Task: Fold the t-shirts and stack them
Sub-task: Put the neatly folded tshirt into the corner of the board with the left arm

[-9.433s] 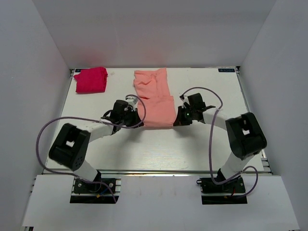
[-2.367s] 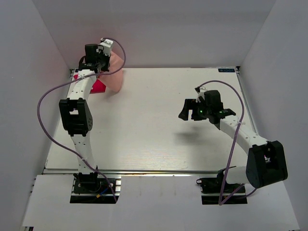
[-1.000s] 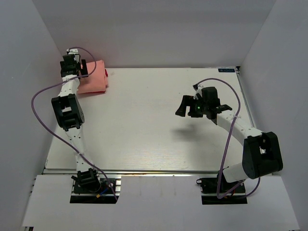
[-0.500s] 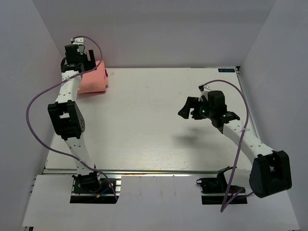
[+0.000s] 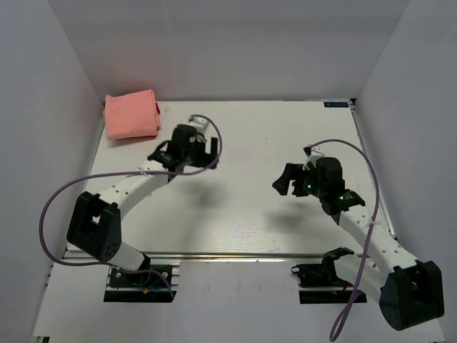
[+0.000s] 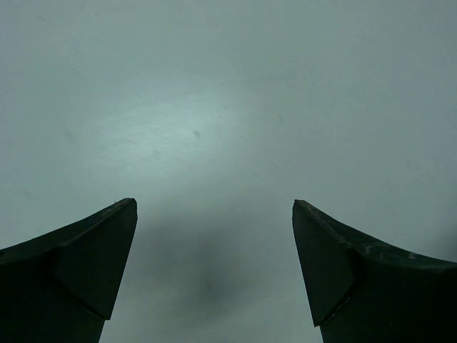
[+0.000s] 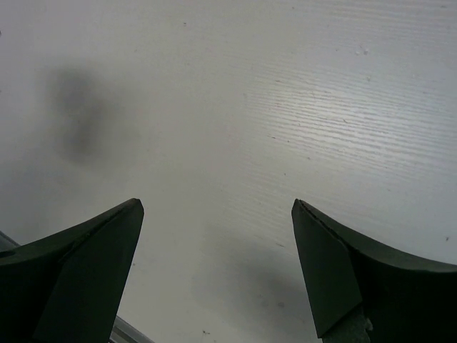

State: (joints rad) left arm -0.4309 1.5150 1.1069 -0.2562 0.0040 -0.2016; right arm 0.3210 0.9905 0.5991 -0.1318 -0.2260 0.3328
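Observation:
The salmon t-shirt (image 5: 131,113) lies folded in the table's back left corner. A thin magenta-red edge (image 5: 157,108) of the other t-shirt peeks out at its right side, so the salmon one lies on top. My left gripper (image 5: 187,148) hovers right of and nearer than the stack, apart from it. In the left wrist view it (image 6: 214,207) is open over bare table. My right gripper (image 5: 284,182) hangs over the right half of the table. The right wrist view shows it (image 7: 218,207) open, with nothing between the fingers.
White walls enclose the white table (image 5: 235,207) on the left, back and right. A metal rail (image 5: 228,254) runs along the near edge, with both arm bases on its near side. Purple cables (image 5: 53,207) loop beside each arm.
My left arm has drawn back from the back left corner, leaving the salmon t-shirt on the stack, and now hovers left of centre. My right arm has moved slightly right and higher.

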